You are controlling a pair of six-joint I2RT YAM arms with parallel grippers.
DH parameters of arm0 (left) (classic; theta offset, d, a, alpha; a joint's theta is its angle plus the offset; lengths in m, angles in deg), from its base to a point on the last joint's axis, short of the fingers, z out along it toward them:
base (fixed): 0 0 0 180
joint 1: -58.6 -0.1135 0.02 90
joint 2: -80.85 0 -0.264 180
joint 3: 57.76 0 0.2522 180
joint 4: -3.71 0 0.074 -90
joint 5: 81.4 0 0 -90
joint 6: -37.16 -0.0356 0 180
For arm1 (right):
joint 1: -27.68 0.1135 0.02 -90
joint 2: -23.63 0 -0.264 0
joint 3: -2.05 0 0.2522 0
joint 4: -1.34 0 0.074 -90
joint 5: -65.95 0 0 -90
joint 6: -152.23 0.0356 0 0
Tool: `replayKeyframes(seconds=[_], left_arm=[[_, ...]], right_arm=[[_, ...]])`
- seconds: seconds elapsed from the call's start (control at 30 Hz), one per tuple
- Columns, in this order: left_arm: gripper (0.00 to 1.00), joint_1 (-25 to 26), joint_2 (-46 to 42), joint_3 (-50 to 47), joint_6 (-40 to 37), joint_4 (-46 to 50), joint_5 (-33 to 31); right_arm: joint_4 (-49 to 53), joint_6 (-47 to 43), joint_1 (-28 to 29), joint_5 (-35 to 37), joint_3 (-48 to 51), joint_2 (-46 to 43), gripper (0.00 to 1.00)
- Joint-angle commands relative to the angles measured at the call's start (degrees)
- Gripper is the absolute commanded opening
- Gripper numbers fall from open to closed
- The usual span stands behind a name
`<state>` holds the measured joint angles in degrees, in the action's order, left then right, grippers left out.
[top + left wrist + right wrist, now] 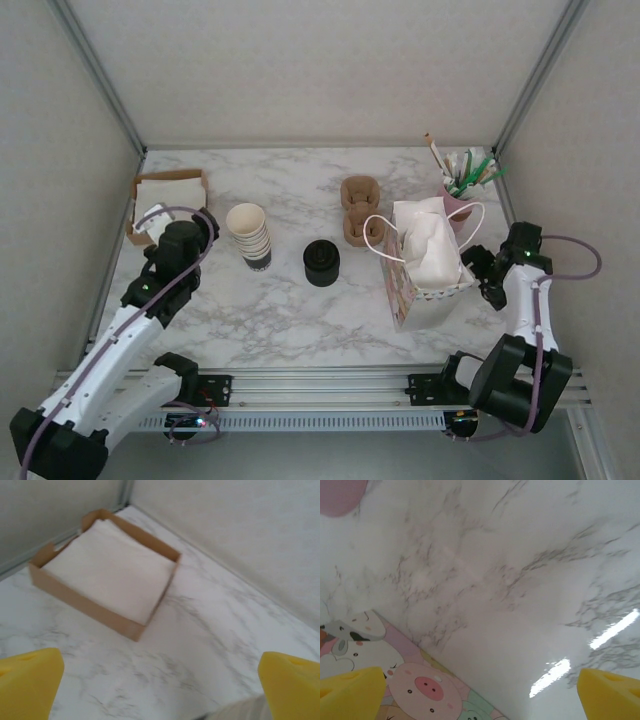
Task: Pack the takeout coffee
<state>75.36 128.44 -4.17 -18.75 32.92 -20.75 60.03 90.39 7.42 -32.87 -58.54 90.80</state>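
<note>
The takeout coffee is hidden from view. My left gripper [153, 222] hovers open at the back left, just in front of a brown cardboard tray of white napkins [107, 565]. Its yellow fingertips [30, 682] stand wide apart over bare marble, with nothing between them. My right gripper [482, 270] is open beside the right wall of a pastel gift bag [425, 270] printed with cartoon pigs [417, 687]. White paper fills the top of the bag. Marble and part of the bag show between the right gripper's yellow pads [607, 692].
A stack of lidless cream cups [250, 236] and a stack of black lids [322, 263] stand mid-table. Brown cup carriers [358, 210] sit behind them. A pink cup of straws and stirrers [462, 185] stands at the back right, and walls close in on three sides.
</note>
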Motion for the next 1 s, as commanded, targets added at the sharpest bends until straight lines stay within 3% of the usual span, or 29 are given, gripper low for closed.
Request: replayKeyframes(seconds=[0.0,0.4,0.57,0.8,0.97], left_arm=[[1.00,-3.5,-0.8,-4.3,-3.4,-9.6,0.3],[1.00,-10.0,4.9,-10.9,-9.4,-21.2,4.9],[1.00,-14.4,2.3,-14.7,-11.6,-25.5,8.6],[1.00,-18.5,0.9,-21.1,-15.9,-34.6,12.7],[1.00,-19.5,1.2,-25.7,-19.3,-43.5,14.1]], right_arm=[[-2.7,1.2,3.5,-2.3,0.5,1.8,0.99],[-5.5,5.4,12.1,-3.2,1.7,3.5,0.99],[-6.8,6.7,15.0,-3.5,2.2,2.7,0.99],[-9.2,1.6,15.0,10.5,1.0,-2.6,0.99],[-19.9,-2.4,15.0,18.2,5.6,-10.0,0.99]])
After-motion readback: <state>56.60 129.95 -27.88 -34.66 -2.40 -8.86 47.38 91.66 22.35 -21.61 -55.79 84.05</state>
